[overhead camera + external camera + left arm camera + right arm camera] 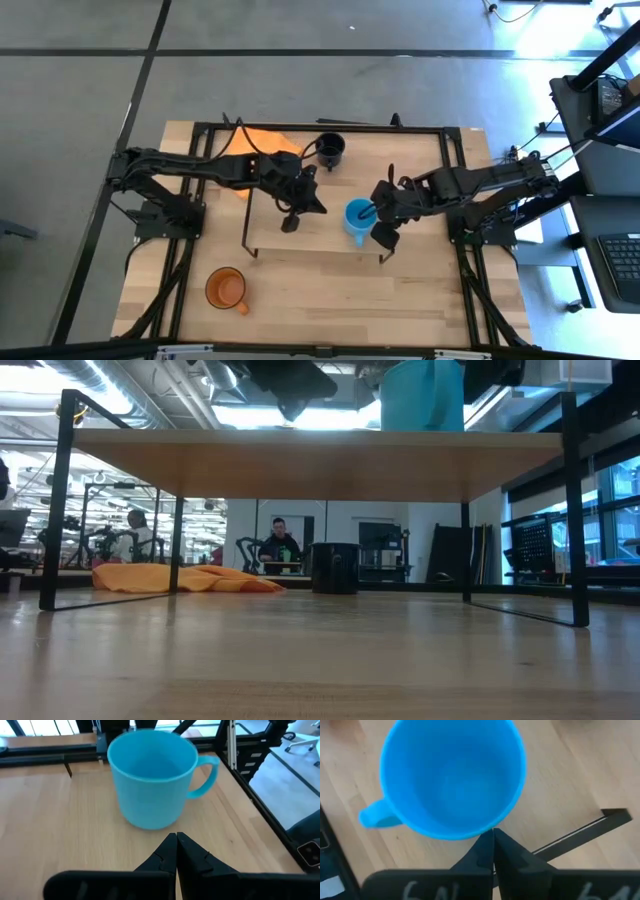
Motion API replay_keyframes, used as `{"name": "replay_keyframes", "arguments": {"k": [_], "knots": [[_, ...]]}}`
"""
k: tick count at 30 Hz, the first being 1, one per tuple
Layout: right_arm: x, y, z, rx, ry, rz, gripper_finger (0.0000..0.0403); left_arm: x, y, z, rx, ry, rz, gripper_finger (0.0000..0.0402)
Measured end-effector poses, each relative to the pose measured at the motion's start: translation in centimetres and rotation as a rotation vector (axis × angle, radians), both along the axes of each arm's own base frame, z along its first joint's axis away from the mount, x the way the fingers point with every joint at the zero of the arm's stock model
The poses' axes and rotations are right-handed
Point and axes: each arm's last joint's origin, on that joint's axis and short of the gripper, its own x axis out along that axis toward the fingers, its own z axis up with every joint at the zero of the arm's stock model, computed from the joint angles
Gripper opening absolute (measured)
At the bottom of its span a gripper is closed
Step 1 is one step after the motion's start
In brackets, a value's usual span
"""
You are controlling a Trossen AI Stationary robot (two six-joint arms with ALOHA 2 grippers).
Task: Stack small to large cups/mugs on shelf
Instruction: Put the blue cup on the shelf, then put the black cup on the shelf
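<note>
The light blue mug [356, 217] stands upright on the right part of the shelf [300, 240], its handle [357, 240] toward the near edge; it also shows in the low view [420, 395]. The black mug [330, 148] stands on the table behind the shelf. The orange mug [226, 288] stands on the table at the near left. My left gripper [176, 838] is shut and empty over the shelf, a little to the left of the blue mug [152, 780]. My right gripper [493, 834] is shut, its tips at the blue mug's right side. My right gripper's shut fingertips [496, 840] stand right at the blue mug's rim [485, 827], on its right side a quarter turn from the handle [375, 817]. They slant down from the table's right. I cannot tell whether they touch the mug.
An orange cloth [265, 145] lies on the table behind the shelf's left end. The shelf's black frame legs [575, 510] stand at its short ends. The shelf's left half [275, 240] is bare wood. People sit in the room beyond the table [280, 545].
</note>
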Motion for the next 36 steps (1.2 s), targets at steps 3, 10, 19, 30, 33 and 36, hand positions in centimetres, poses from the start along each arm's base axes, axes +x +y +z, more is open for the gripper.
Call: {"name": "replay_keyframes", "arguments": {"k": [3, 10, 19, 30, 33, 36], "knots": [[0.1, -0.1, -0.1, -0.01, 0.008, 0.008, 0.0005, 0.0, 0.0, 0.0, -0.011, 0.004, 0.007, 0.0], [-0.9, -0.4, -0.3, -0.036, 0.105, 0.018, 0.0009, -0.1, 0.0, 0.0, -0.01, 0.011, 0.007, 0.0], [-3.9, -2.3, 4.2, -0.205, -0.09, -0.124, 0.0059, -2.2, 0.4, 3.5, -0.172, -0.108, -0.039, 0.0], [-5.3, -6.7, 7.6, -0.149, -0.288, -0.262, 0.016, -12.2, 3.6, 14.6, 0.025, -0.078, 0.268, 0.0], [-4.7, -8.4, 7.2, -0.122, -0.274, -0.307, 0.0177, -14.4, 4.3, 14.8, 0.046, 0.099, 0.395, 0.0], [-3.8, -10.7, 6.3, -0.089, -0.208, -0.339, 0.0185, -15.8, 5.0, 12.7, 0.005, 0.305, 0.477, 0.0]]}}
